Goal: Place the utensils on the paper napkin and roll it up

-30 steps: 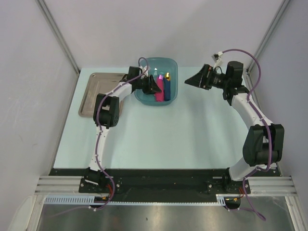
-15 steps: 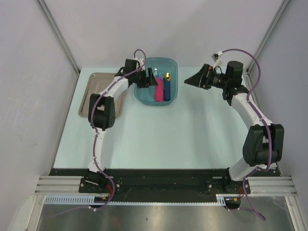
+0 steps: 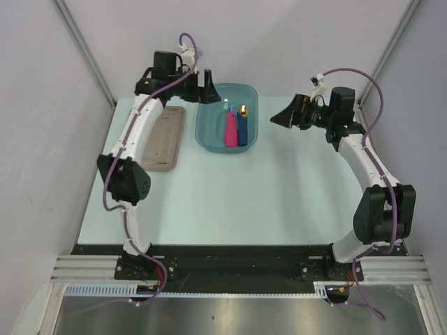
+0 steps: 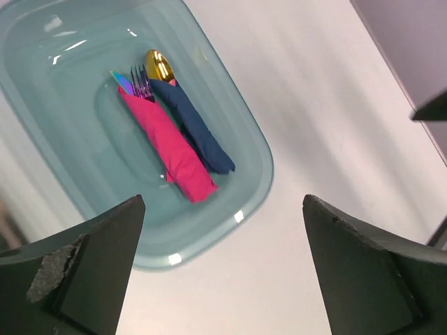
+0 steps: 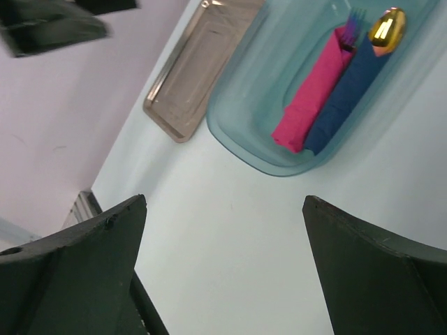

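Note:
The paper napkin (image 4: 174, 150) is a tight pink roll lying in a teal bin (image 4: 260, 183). The utensils (image 4: 134, 81) poke out of its far end as purplish fork tines and a knife tip. In the top view the napkin (image 3: 230, 130) lies left of a dark blue roll (image 3: 242, 128). My left gripper (image 3: 208, 86) hangs open and high above the bin's back left corner, holding nothing (image 4: 223, 202). My right gripper (image 3: 279, 118) is open and empty to the right of the bin, with the pink napkin (image 5: 314, 91) and the utensils (image 5: 354, 21) seen beyond it (image 5: 223, 199).
The dark blue roll (image 4: 199, 129) with a gold spoon (image 4: 159, 64) lies against the pink one. A grey-brown metal tray (image 3: 164, 139) lies left of the bin (image 3: 209, 132), partly under the left arm. Grey walls close in the table's back and sides.
My left gripper opened, lifted out of the bin and drew back to the left, leaving the pink roll inside. The right arm barely moved.

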Robot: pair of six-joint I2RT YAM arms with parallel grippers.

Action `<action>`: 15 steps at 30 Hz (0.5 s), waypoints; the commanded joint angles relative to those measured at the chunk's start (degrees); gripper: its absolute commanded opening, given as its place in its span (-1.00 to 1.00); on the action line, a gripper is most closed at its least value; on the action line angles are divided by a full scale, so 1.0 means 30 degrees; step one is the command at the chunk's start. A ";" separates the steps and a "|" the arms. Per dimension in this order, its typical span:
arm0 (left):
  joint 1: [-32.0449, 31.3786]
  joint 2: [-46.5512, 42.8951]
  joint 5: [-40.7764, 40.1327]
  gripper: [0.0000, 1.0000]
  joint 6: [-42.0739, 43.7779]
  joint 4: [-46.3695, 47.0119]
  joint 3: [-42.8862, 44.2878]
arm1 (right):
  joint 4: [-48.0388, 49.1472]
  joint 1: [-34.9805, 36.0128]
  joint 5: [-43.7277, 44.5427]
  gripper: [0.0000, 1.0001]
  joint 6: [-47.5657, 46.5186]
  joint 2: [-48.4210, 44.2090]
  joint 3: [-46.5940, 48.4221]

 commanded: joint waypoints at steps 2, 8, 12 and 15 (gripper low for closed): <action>0.1792 -0.4452 0.1030 0.99 0.1383 -0.3510 -0.0996 | -0.2896 -0.0647 0.1909 1.00 -0.1768 -0.1614 0.0587; 0.4751 -1.0185 0.1382 0.99 0.0826 -0.2312 -0.9106 | -0.5148 -0.1756 0.3288 1.00 -0.4108 -0.4105 -0.2343; 0.5398 -1.3944 -0.0255 0.99 0.1996 -0.0850 -1.4293 | -0.7723 -0.2317 0.3845 1.00 -0.6539 -0.5628 -0.3925; 0.5428 -1.6255 -0.0961 1.00 0.2204 -0.0261 -1.8158 | -0.8811 -0.2464 0.4052 1.00 -0.7418 -0.6683 -0.4951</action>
